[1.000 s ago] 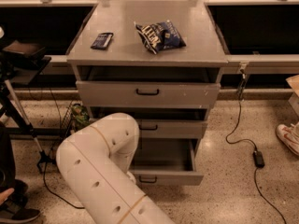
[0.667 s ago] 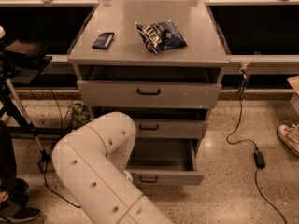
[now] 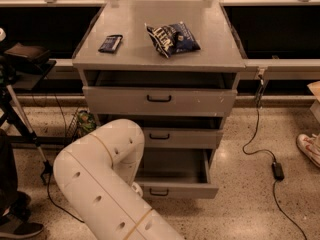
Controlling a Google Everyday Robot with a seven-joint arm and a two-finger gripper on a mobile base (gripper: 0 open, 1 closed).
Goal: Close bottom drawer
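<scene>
White and thick, my arm (image 3: 95, 184) fills the lower left and bends in toward the grey cabinet (image 3: 150, 56) of 3 drawers. My jaws are hidden behind that arm, somewhere low by the left end of the bottom drawer's front, so I cannot tell whether they are released or clenched.

The bottom drawer (image 3: 175, 170) stands pulled well out at floor level, under the middle drawer (image 3: 180, 137), which is nearly shut, and the top drawer (image 3: 160, 101), which is out a little. Its tray looks bare inside.

I judge it a stiff sheet-metal box: light with nothing in it, not fragile, and likely to roll on its slides once it gets a steady shove. There is no need to grasp anything. A flat push on the low front panel, close to the small black handle (image 3: 159, 192) at the middle, should drive it in straight. A push at the left corner alone could skew it and bind the slides.

Further right, a black cable (image 3: 255, 134) and its power brick (image 3: 278, 170) lie on the floor, apart from the drawer's path.
</scene>
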